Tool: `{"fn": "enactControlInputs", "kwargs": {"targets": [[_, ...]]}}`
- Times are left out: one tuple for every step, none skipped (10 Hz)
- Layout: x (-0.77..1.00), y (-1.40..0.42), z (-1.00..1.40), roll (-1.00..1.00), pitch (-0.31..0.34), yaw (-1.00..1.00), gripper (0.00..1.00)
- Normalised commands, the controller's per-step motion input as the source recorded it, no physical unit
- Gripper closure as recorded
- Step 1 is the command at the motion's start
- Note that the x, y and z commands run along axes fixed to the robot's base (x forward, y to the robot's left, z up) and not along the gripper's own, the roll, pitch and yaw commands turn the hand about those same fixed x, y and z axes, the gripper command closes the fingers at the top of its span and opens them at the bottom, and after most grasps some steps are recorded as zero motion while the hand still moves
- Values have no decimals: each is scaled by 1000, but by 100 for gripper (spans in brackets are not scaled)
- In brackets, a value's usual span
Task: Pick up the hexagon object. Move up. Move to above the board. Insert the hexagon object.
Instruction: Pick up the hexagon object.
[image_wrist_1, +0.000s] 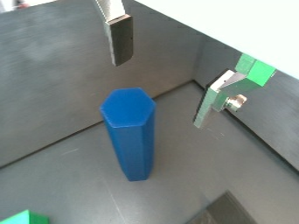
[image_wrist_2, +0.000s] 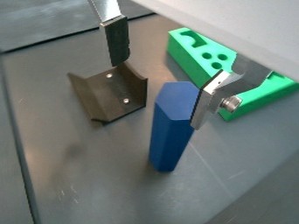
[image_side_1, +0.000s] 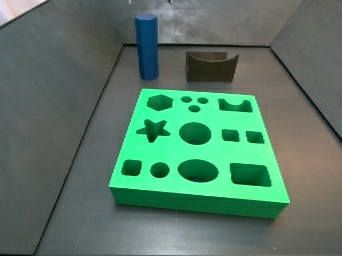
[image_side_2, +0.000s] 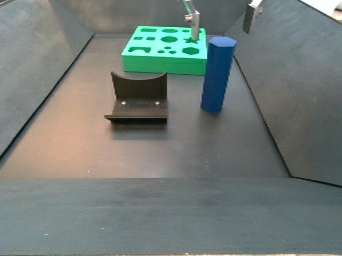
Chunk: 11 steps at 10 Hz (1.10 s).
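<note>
Hexagon object: blue post, upright on the dark grey floor, free of everything. You see it near the back wall in a side view, close to the left back corner, with the olive arch block to its right and apart from it.

Surface: matte dark floor boxed in by grey walls that slope up on the sides.

Board: bright green slab, flat on the floor, in the middle of that side view. Star, circle, square, hexagon and arch holes all show open there. The opposite side view puts the board at the far end, with the arch block nearer the camera and the post to its right.

Gripper: above the post, jaws wide apart, nothing between them. In both wrist views you look down on the hexagonal top with one silver finger on each side, neither touching. A wrist view catches the arch block and a corner of the board. A side view shows only the fingertips at the top edge, above the post.
</note>
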Motion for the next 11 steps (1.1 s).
{"fn": "enactControlInputs", "kwargs": {"targets": [[-9,-100,-40,26,-60,1000,0],[131,-163,-151,61,-64,897,0],[323,-103,-180,0,-43,783,0],[400,-220,-320,16,-1,677,0],[149,-271,-411,91,-94,657,0],[0,-334,-463,159,-134,591,0],[-143,-257,-511,166,-183,520,0],[-394,-220,-594,213,-221,337,0],[-497,-77,-534,194,-194,189,0],[-480,-17,-14,47,-14,0,0],[-320,0,197,-17,0,49,0]]}}
